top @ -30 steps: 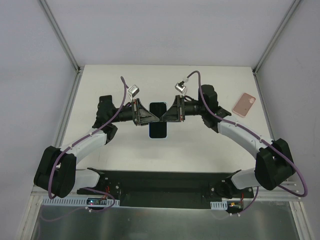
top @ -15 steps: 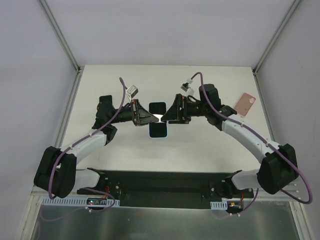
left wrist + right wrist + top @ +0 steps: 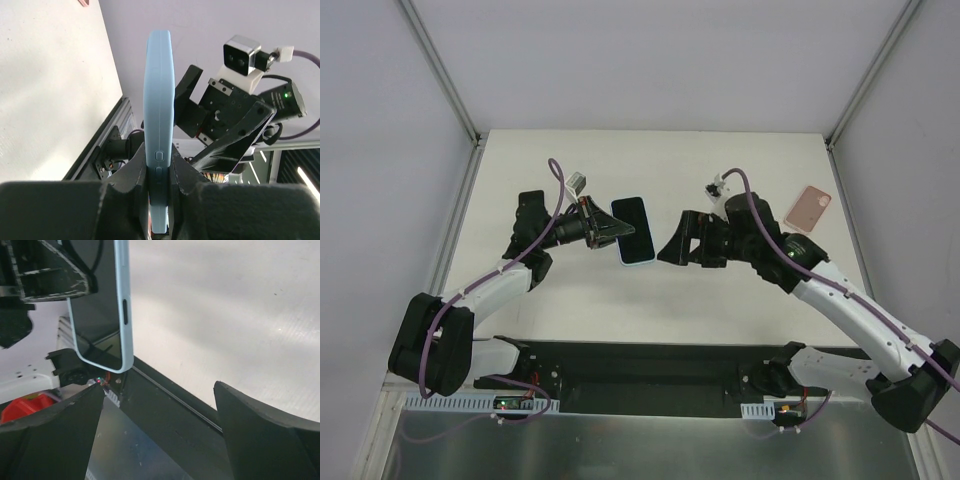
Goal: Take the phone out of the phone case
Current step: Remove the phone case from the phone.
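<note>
The phone, black screen up and still in its light blue phone case, hangs tilted above the table's middle. My left gripper is shut on its left long edge; in the left wrist view the case stands edge-on, squeezed between the jaws of the left gripper. My right gripper is open and empty, a short way right of the phone and not touching it. In the right wrist view the phone sits upper left, beyond the wide-open right gripper.
A pink case-shaped object lies flat at the table's right side, near the frame post. The black base rail runs along the near edge, and white walls enclose the table on three sides.
My right gripper has opened, let go of the phone and drawn back to the right. The left gripper keeps its hold and has turned the phone to a tilt, slightly leftward.
</note>
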### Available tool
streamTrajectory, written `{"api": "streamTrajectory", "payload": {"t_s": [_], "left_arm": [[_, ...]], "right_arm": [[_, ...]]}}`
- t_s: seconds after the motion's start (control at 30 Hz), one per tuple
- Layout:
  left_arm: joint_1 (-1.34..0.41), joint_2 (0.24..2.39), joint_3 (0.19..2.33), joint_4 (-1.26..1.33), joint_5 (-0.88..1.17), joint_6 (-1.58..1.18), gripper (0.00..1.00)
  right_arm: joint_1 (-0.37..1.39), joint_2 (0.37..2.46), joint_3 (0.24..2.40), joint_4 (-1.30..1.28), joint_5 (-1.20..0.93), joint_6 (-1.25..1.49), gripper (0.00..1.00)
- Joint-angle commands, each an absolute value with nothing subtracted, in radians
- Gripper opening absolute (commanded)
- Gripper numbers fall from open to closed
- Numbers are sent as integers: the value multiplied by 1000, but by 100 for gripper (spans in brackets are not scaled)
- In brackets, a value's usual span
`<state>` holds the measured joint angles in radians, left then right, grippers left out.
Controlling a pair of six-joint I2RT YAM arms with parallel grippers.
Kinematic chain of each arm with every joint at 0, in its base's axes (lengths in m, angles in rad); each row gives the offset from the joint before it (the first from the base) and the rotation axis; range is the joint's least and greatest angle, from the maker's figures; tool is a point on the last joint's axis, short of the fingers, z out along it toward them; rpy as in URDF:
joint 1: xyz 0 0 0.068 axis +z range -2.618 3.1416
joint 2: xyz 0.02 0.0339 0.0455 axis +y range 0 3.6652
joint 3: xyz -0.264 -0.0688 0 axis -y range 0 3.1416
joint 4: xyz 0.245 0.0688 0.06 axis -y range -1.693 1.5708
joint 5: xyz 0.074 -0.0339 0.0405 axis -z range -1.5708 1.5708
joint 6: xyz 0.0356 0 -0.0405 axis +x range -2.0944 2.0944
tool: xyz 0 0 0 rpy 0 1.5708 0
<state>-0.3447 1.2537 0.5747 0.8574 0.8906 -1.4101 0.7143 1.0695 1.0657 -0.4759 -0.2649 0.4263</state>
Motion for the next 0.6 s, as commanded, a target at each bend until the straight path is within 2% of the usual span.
{"api": "streamTrajectory", "payload": {"t_s": [0.0,0.57], "left_arm": [[-337,1215,601,904,857,-1390,0],[-336,1190,603,893,848,-1388,0]], "right_arm": [[782,1103,1133,-560,-74,445,93],[811,1212,1192,-640,61,453,90]]}}
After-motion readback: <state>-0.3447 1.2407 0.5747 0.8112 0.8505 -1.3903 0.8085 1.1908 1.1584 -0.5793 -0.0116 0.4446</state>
